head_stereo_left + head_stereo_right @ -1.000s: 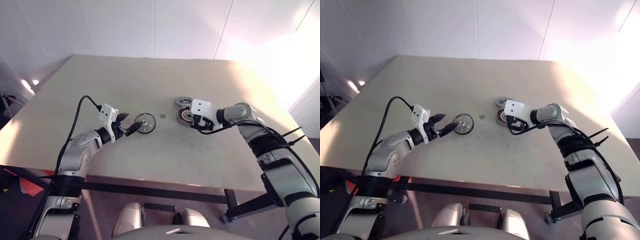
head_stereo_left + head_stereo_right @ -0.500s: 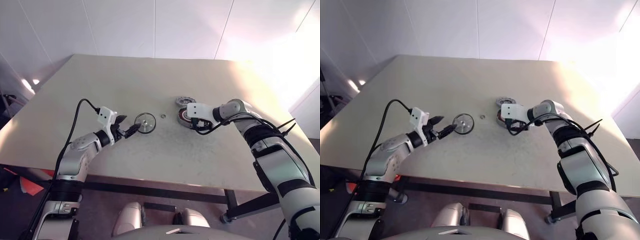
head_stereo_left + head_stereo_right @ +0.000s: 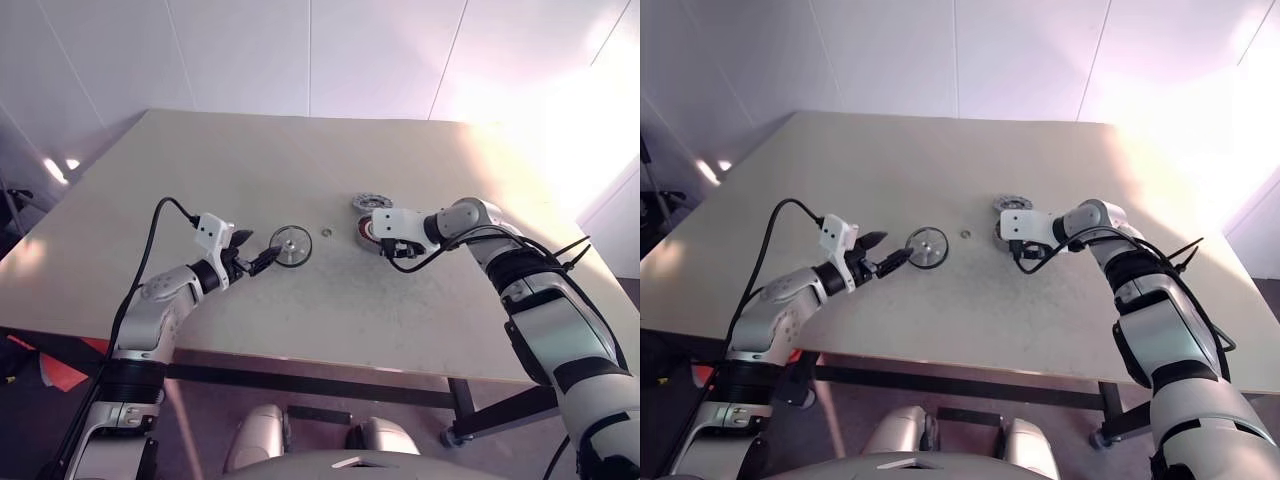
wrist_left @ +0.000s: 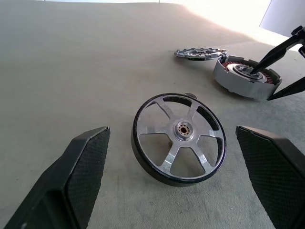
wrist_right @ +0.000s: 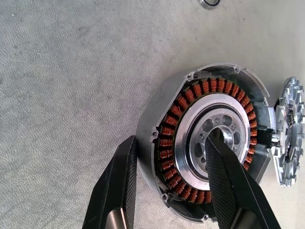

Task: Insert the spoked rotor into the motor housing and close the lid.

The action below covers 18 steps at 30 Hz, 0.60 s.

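One finger (image 5: pixel 224 171) inside motor housing (image 5: pixel 209 143) centre; copper windings (image 5: pixel 178 126) around.

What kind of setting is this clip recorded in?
Probably a robotics lab or test room: one plain beige table against bare white wall panels, carrying just loose motor parts: the spoked rotor, the motor housing and the lid.

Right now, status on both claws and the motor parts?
Left claw open, flanking spoked rotor tilted on table. Right claw straddling motor housing wall, one finger inside. Lid beside housing. Nothing blocking.
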{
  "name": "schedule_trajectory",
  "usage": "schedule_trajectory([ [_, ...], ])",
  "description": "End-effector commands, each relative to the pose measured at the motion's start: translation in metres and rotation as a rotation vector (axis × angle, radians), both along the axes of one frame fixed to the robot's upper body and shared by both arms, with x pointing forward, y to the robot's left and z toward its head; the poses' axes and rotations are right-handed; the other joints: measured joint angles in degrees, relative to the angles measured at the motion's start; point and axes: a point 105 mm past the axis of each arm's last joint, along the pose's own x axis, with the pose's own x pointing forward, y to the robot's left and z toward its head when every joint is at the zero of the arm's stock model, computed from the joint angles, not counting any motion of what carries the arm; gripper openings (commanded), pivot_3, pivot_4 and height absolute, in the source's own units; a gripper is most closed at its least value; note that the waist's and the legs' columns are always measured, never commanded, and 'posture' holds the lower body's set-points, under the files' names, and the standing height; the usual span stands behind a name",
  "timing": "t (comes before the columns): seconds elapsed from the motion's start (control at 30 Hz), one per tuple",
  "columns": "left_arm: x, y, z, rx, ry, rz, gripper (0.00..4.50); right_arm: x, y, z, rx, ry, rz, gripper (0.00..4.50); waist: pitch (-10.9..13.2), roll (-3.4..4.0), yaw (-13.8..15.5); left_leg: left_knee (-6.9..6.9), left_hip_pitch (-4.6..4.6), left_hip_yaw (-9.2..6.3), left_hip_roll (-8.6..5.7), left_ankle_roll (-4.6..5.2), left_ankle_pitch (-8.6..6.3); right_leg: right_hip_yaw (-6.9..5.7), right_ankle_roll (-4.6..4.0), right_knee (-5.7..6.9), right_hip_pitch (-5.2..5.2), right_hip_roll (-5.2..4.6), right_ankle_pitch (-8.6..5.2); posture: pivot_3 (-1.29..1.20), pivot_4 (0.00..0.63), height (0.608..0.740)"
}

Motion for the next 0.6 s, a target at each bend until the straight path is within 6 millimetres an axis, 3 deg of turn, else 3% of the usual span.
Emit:
schedule_trajectory([
  [0.03, 0.002, -0.001, 0.018, -0.005, -0.071, -0.005, 4.50, -0.011, -0.015, -0.003, -0.001, 0.055, -0.018, 1.94, 0.0, 0.00, 0.2, 0.00, -0.02, 0.00, 0.00, 0.01, 0.00, -0.01, 0.00, -0.02, 0.00, 0.00, 0.00, 0.00, 0.000, 0.740],
  [0.27, 0.002, -0.002, 0.016, -0.005, -0.063, -0.013, 4.50, -0.042, -0.032, 0.000, -0.003, 0.096, -0.014, 1.94, 0.0, 0.00, 1.2, 0.00, -0.21, 0.00, 0.00, 0.24, -0.13, -0.02, 0.01, -0.22, -0.02, -0.01, -0.01, 0.00, 0.000, 0.740],
  [0.6, 0.003, -0.005, 0.016, -0.002, -0.061, -0.033, 4.50, -0.089, -0.023, -0.008, 0.015, 0.172, 0.004, 1.94, 0.0, 0.00, 1.7, -0.03, -0.03, 0.00, 0.03, 0.25, -0.15, -0.02, 0.09, -0.28, 0.15, 0.00, -0.06, 0.00, 0.000, 0.740],
])
